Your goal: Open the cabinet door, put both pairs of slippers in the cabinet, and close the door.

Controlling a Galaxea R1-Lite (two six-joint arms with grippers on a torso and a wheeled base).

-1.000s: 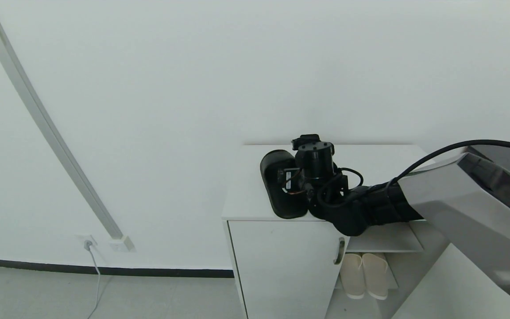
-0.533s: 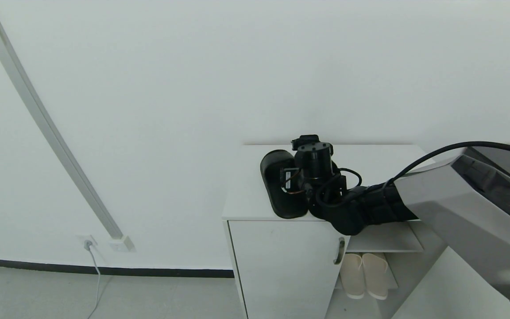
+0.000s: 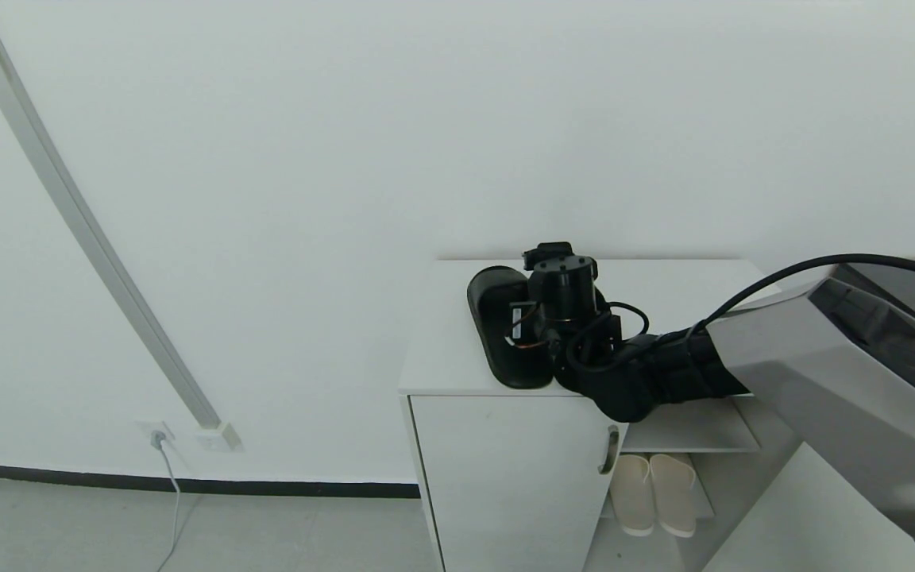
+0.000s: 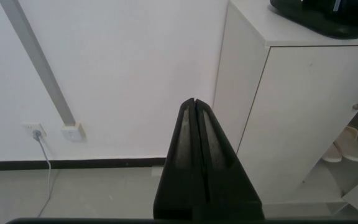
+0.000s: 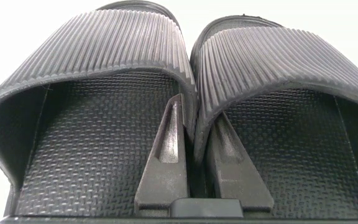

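Right wrist view: the right gripper (image 5: 196, 115) has one finger inside each of the black slippers (image 5: 104, 62), and the jaws are closed narrowly on the two inner side walls, which are pinched together between them. In the head view this pair lies flat on top of the white cabinet (image 3: 442, 349), toward its left front corner, with the right arm reaching across the top from the right. The cabinet's left door (image 3: 505, 477) is shut (its handle (image 3: 608, 450) sits at the right edge of the panel), while the right half stands open, showing a shelf (image 3: 688, 429). Below that shelf a pair of cream slippers (image 3: 654, 492) lies side by side inside the cabinet. In the left wrist view, the left gripper (image 4: 195, 109) hangs above the floor, off to the left of the cabinet, fingers pressed together with nothing between them. A wall socket (image 3: 158, 435) with a cable (image 3: 174, 492) sits low on the wall.
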